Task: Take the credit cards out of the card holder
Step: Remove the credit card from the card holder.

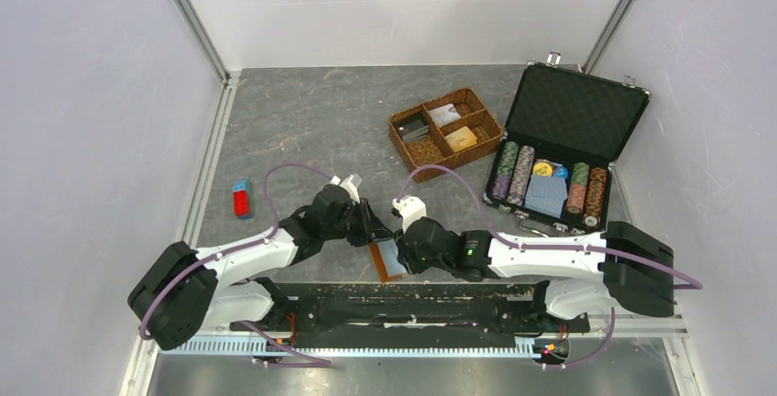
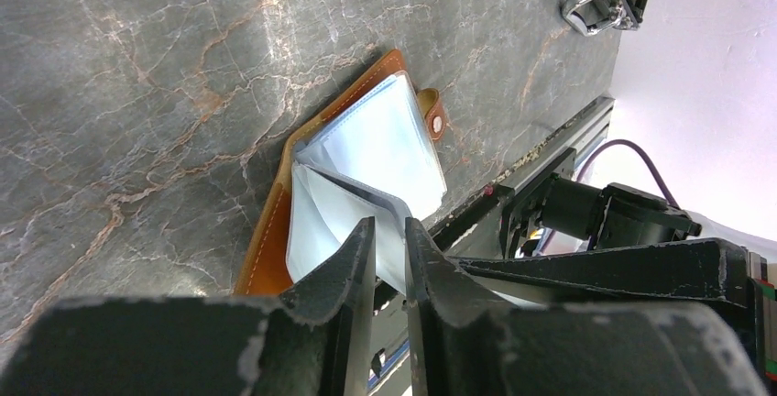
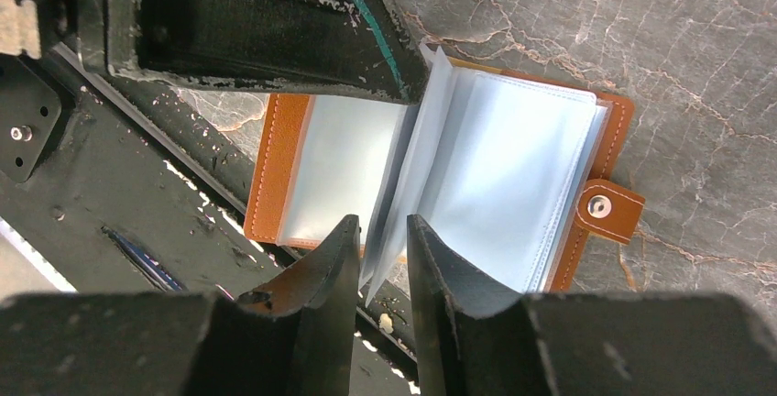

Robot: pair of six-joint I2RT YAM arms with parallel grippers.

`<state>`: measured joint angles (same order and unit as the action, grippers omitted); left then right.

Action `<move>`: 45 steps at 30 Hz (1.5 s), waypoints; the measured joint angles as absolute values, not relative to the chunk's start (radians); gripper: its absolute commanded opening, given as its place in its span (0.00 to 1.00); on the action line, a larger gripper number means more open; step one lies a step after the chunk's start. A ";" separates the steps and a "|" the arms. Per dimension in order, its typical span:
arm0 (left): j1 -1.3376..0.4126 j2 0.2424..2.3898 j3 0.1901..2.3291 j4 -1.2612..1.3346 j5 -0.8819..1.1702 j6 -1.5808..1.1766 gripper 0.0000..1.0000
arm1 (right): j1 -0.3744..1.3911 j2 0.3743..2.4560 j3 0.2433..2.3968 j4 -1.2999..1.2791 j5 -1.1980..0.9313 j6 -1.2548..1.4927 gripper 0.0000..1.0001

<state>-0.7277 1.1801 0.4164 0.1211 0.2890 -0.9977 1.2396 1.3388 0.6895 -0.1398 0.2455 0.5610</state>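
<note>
Tan leather card holder (image 1: 388,259) lies open at the desk (image 1: 311,121) near edge, dead between our arms. We see left pincer (image 2: 388,231) and right pincer (image 3: 384,231) narrow, each straddling a clear sleeve (image 3: 414,167), can't tell if pinched.

We see the tan-brown leather folding card holder (image 1: 388,260) lying open at the near edge of the grey marbled table (image 1: 311,121), between the left gripper (image 2: 387,231) and the right gripper (image 3: 383,231). Behind it, to the right, sits the woven brown compartment basket (image 1: 406,148), with a golden-orange plastic card (image 1: 461,138) in one compartment. Right of the basket lies the open black hard case (image 1: 577,112). Well to the left lies a small red-and-blue block (image 1: 241,200).
</note>
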 measured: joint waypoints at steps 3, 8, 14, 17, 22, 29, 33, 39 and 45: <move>-0.728 1.180 0.413 0.121 0.289 -0.998 0.22 | 1.240 1.339 0.690 -0.140 0.245 0.561 0.31; -0.728 1.181 0.405 0.123 0.289 -0.998 0.22 | 1.240 1.339 0.690 -0.140 0.249 0.566 0.34; -0.728 1.180 0.390 0.122 0.288 -0.998 0.22 | 1.240 1.329 0.689 -0.144 0.265 0.569 0.36; -0.728 1.179 0.385 0.121 0.287 -0.998 0.22 | 1.240 1.311 0.689 -0.144 0.272 0.572 0.36; -0.728 1.179 0.385 0.121 0.285 -0.998 0.22 | 1.240 1.293 0.689 -0.145 0.291 0.574 0.36; -0.728 1.179 0.382 0.121 0.281 -0.998 0.22 | 1.240 1.293 0.684 -0.153 0.294 0.575 0.37; -0.728 1.179 0.382 0.121 0.281 -0.998 0.22 | 1.240 1.297 0.684 -0.154 0.293 0.575 0.38; -0.728 1.179 0.382 0.121 0.281 -0.998 0.17 | 1.240 1.328 0.684 -0.155 0.294 0.575 0.36; -0.728 1.176 0.383 0.036 0.233 -0.979 0.18 | 1.240 1.341 0.680 -0.215 0.364 0.579 0.35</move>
